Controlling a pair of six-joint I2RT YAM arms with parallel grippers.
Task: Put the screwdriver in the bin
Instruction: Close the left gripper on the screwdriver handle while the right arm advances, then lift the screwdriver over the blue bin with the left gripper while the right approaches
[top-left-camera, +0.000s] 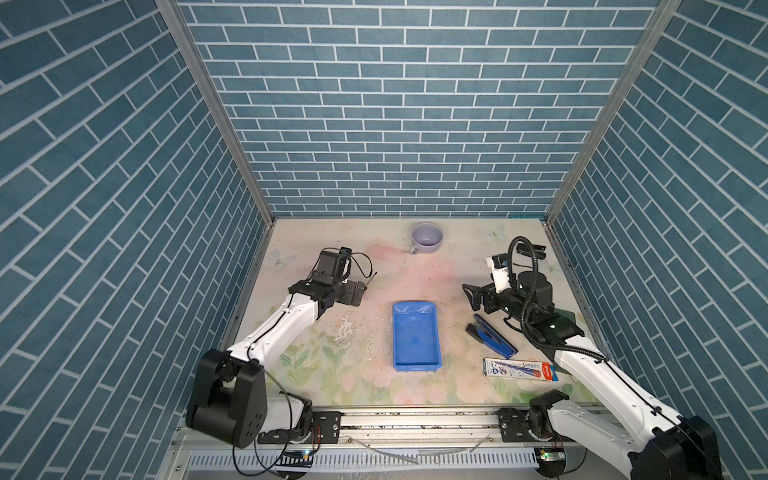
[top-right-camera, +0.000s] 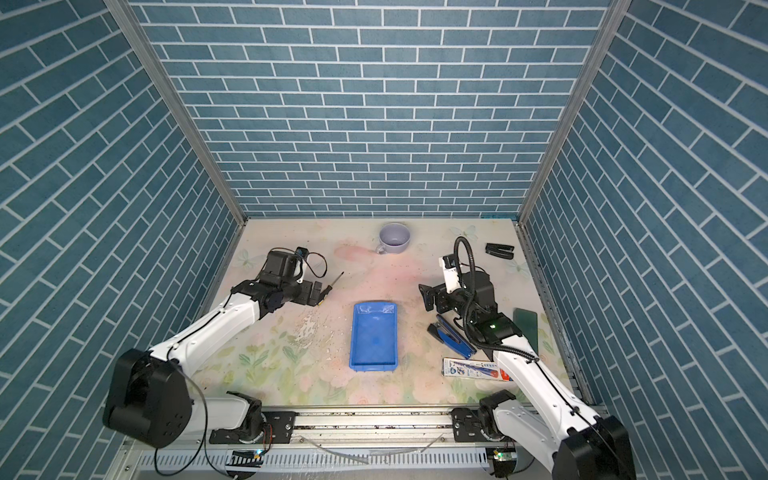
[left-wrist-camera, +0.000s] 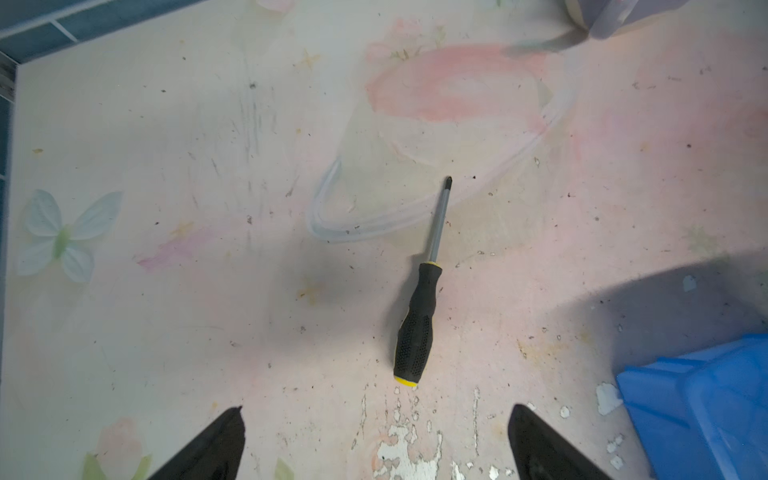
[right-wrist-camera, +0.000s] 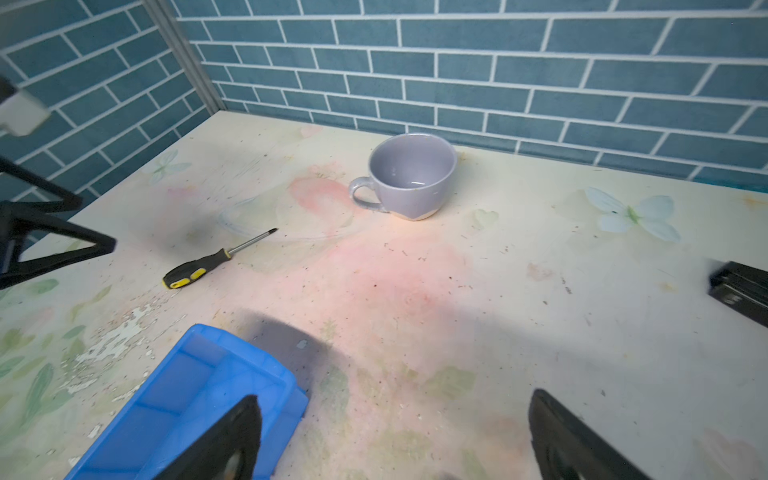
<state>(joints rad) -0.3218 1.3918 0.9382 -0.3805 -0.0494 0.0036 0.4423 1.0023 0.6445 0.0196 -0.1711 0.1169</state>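
Walls (top-left-camera: 415, 124) patterned as blue brick close three sides of a worn table (top-left-camera: 415, 270) printed with faded flowers and butterflies, its paint chipped left of the bin (top-left-camera: 415, 340). The left arm (top-left-camera: 286, 320) stretches low past the bin's far left corner, and the left gripper (left-wrist-camera: 374, 411) has its fingers spread wide, holding nothing. The right gripper (right-wrist-camera: 392, 397) hangs right of the bin's far end, its fingers likewise spread. The screwdriver (left-wrist-camera: 419, 299) lies flat on the table beyond the bin's far left corner, just ahead of the left gripper, handle toward it, untouched.
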